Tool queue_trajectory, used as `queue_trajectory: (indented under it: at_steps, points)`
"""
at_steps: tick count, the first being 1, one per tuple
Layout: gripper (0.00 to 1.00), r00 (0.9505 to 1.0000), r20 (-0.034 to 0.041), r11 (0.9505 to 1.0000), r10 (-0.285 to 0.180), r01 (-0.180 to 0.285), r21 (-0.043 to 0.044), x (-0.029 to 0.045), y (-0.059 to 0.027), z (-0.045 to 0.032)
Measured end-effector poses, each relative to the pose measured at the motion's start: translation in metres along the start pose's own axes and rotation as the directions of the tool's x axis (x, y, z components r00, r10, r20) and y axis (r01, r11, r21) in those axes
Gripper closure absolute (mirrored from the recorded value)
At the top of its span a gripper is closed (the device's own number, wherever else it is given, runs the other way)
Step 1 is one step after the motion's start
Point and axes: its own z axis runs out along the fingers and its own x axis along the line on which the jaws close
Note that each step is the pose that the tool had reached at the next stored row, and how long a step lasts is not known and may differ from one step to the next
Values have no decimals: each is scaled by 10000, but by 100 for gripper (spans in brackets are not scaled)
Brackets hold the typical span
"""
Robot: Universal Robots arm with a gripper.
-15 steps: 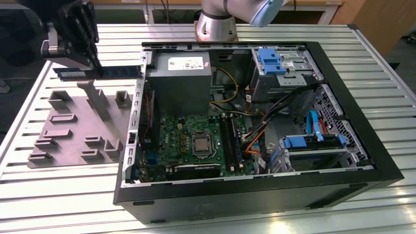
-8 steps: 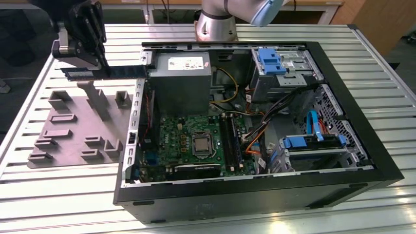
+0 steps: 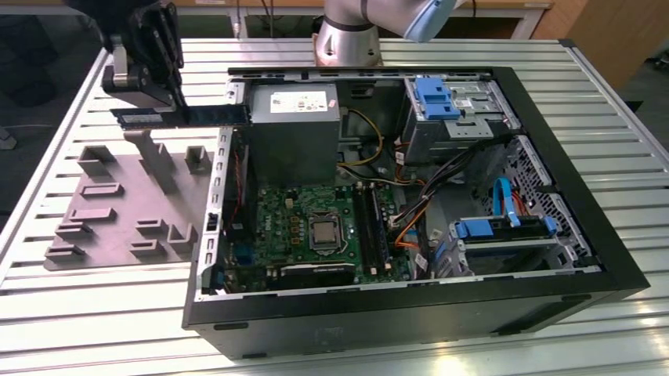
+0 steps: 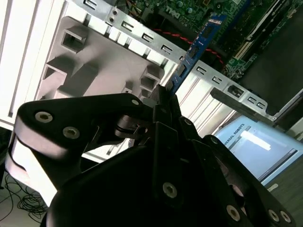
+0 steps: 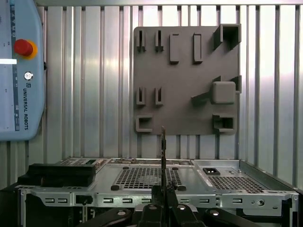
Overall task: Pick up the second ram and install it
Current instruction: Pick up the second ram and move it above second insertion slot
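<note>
Second ram [image 3: 215, 115], clamped in gripper [image 3: 175, 110], hangs beside case [image 3: 418, 313] holding motherboard [image 3: 303, 211].

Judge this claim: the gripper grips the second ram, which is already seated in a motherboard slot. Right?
Not quite. The gripper does grip the second ram, but the exterior view shows it in the air near the grey holder tray, not in the motherboard.

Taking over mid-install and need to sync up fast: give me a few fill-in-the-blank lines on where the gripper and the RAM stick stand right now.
1. The gripper is ____ on the second ram.
2. The stick is not yet seated in the black ____ on the motherboard.
3. In the exterior view, the grey holder tray lies to the view's ____ of the computer case.

Missing words: shut; slots; left.
</note>
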Motion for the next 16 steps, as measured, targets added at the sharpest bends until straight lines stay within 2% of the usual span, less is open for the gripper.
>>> queue_trajectory:
  at_steps: [6, 16]
  points:
    - [86, 10000, -1, 10000, -1, 1, -1, -1, -91, 1]
    - [86, 10000, -1, 10000, 0, 0, -1, -1, -97, 1]
